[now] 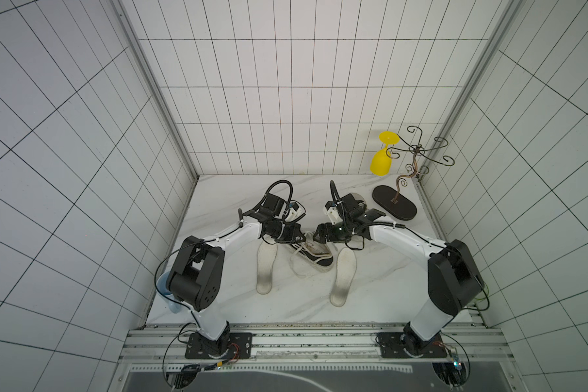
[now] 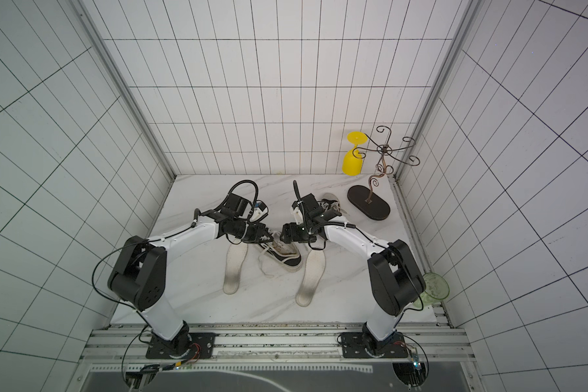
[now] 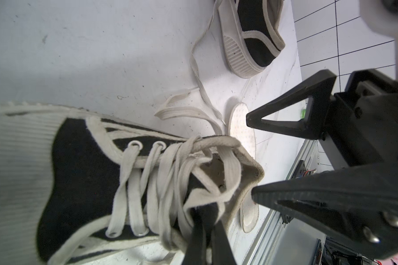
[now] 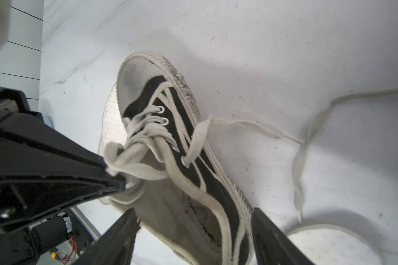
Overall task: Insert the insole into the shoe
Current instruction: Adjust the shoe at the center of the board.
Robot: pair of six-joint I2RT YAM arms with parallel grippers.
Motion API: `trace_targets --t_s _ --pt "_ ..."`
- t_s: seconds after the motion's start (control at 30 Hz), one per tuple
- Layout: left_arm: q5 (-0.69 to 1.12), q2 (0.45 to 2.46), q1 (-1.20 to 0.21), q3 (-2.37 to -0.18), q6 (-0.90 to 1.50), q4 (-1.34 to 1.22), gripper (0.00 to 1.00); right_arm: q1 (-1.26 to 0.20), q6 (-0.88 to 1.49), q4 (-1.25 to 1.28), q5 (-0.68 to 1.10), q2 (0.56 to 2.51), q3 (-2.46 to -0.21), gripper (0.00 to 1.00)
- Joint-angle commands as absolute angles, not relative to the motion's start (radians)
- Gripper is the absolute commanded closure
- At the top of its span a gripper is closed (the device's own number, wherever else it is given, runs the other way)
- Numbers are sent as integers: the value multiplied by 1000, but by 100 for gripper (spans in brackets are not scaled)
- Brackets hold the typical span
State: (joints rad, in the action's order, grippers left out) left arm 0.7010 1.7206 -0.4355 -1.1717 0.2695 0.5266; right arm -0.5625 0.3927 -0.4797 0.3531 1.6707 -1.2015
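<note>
Top views both show the left insole (image 1: pixel 267 268) flat on the marble tabletop (image 1: pixel 296 305), at 9 o'clock from the sneaker (image 1: pixel 319 259). Right wrist view has the left gripper (image 4: pixel 121 183) pressed together, pinching the sneaker's fabric up by the laces. Then the right gripper (image 3: pixel 250 156) is spread wide, one finger each side of the heel end. The right insole (image 1: pixel 343 276) lies at 4 o'clock from the sneaker. Way off at 1 o'clock, a yellow goblet (image 1: pixel 381 164) hangs from a wire rack (image 1: pixel 416 149).

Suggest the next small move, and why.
Probably close the right gripper on the shoe: its jaws are open on either side of it, the left gripper pinches the shoe, and the insole lies outside it.
</note>
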Motion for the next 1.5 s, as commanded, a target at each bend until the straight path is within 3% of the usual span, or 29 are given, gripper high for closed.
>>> trace_targets --t_s 0.0,0.37,0.53,0.73,1.23,1.33,1.47 --pt "736 1717 -428 -1187 270 461 100 -550 352 -549 289 1646 -1106 26" --pt "744 1719 -422 -1190 249 474 100 -542 419 -462 239 1680 -1034 38" --pt "766 1734 -382 -1206 251 477 100 -541 462 -452 221 1694 -1048 69" --pt "884 1789 -273 -1242 282 435 100 -541 478 -419 159 1691 -974 80" --pt "844 1870 -147 -1304 199 528 100 -547 513 -384 165 1672 -905 82" --pt "826 1873 -196 -1343 161 578 100 -581 497 -401 196 1676 -978 78" --pt "817 1884 -241 -1389 116 606 100 -622 505 -393 298 1703 -1075 65"
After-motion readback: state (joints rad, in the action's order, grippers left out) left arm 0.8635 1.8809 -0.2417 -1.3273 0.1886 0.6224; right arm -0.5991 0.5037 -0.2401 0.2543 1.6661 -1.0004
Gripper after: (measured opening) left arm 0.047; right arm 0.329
